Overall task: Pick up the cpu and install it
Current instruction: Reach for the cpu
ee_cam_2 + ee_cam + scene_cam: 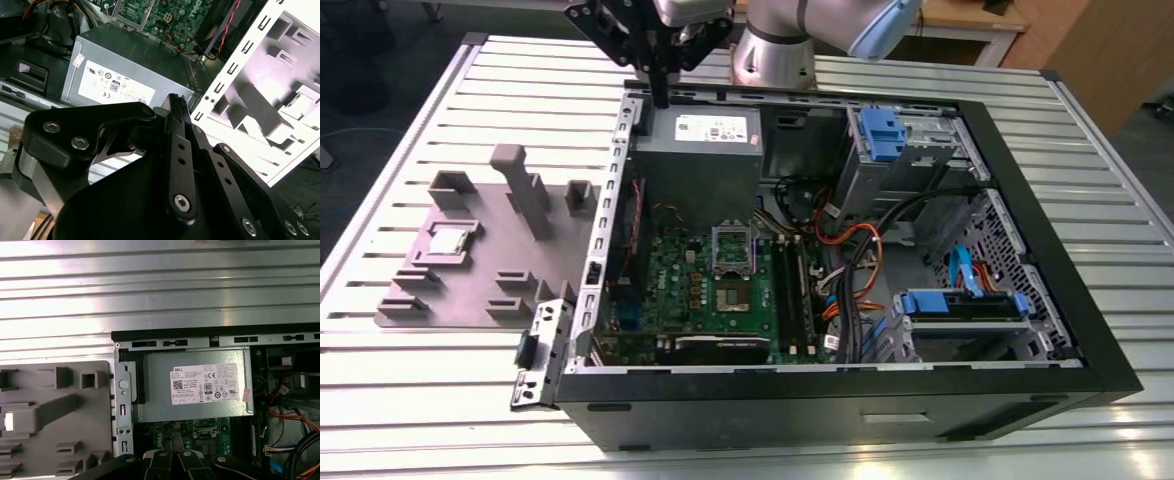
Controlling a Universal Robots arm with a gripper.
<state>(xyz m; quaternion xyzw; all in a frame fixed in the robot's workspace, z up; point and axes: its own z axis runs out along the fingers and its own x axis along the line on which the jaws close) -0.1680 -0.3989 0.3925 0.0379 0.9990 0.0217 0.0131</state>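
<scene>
The cpu (pixel 450 241), a small shiny square chip, lies in a recess of the grey fixture plate (pixel 480 290) on the exterior view's left, outside the computer case. In the first wrist view the cpu (pixel 7 421) shows as a bright patch at the picture's edge. My gripper (pixel 660 93) hangs above the case's far rim, over the grey power supply box (pixel 700 150), well away from the cpu. Its black fingers (pixel 175 107) are pressed together with nothing between them. The motherboard socket (pixel 731 246) with its metal frame sits mid-board inside the case.
The open black computer case (pixel 854 390) lies on a slatted metal table (pixel 427 120). Inside are cables (pixel 847 250), blue drive brackets (pixel 961 305) and memory slots (pixel 798 290). The fixture plate carries upright grey posts (pixel 520 185).
</scene>
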